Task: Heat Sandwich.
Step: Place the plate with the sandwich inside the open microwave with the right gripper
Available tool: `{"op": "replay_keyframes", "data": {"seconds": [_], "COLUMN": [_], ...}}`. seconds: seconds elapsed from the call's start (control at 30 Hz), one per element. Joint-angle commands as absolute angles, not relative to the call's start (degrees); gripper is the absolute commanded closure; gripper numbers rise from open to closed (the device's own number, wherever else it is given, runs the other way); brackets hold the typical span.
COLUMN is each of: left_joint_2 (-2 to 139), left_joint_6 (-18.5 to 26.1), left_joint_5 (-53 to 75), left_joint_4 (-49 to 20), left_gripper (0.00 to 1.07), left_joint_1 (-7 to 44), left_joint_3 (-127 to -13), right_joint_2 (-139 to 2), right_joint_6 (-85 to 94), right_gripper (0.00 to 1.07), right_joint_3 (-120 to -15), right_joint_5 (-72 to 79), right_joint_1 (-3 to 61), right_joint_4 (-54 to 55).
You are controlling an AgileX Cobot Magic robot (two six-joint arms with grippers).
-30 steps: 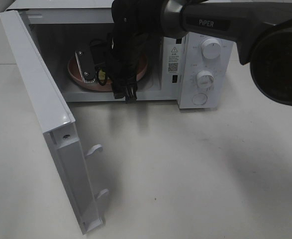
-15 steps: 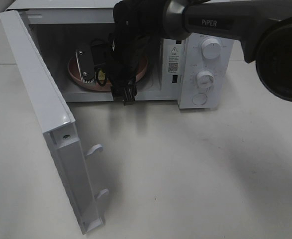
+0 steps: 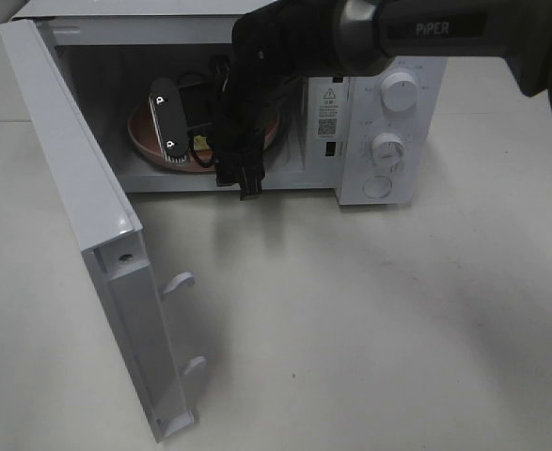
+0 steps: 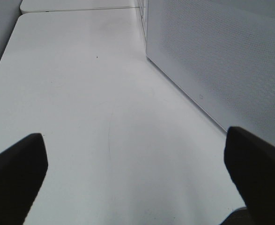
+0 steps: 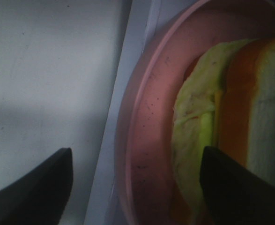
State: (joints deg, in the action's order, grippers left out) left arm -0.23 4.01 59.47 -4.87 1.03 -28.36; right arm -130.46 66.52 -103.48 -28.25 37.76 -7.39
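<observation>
Reaching into the open microwave (image 3: 379, 122), the right tool (image 5: 137, 183) has its jaws spread wide over the plate (image 5: 146, 122) rim, gripping nothing. The sandwich (image 5: 231, 117) lies on that plate inside the microwave. The left tool (image 4: 137, 173) hangs wide open above the table (image 4: 81, 93).

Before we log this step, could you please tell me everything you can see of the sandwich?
The sandwich shows mostly in the right wrist view: pale white bread, an orange-brown crust and yellow-green lettuce bulging at its edge. It lies on the pink plate inside the microwave. The open right gripper hangs over its edge; whether it touches is unclear.
</observation>
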Motion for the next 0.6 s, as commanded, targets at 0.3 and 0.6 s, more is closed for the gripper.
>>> {"op": "replay_keyframes", "data": {"seconds": [0.3, 0.6], "left_joint_2": [-1.8, -1.8], "left_joint_6": [4.1, 4.1], "left_joint_5": [59.4, 59.4], "left_joint_4": [-5.1, -5.1], "left_gripper": [0.09, 0.09], "left_joint_1": [1.1, 1.1], "left_joint_3": [-28.2, -28.2], "right_joint_2": [-122.7, -116.4], "right_joint_6": [66.2, 66.2], "right_gripper": [0.34, 0.34], "right_joint_3": [-91.7, -83.4], "right_joint_5": [-21.8, -18.9], "right_joint_1": [37.7, 38.3], "right_joint_4": [-8.4, -8.4]}}
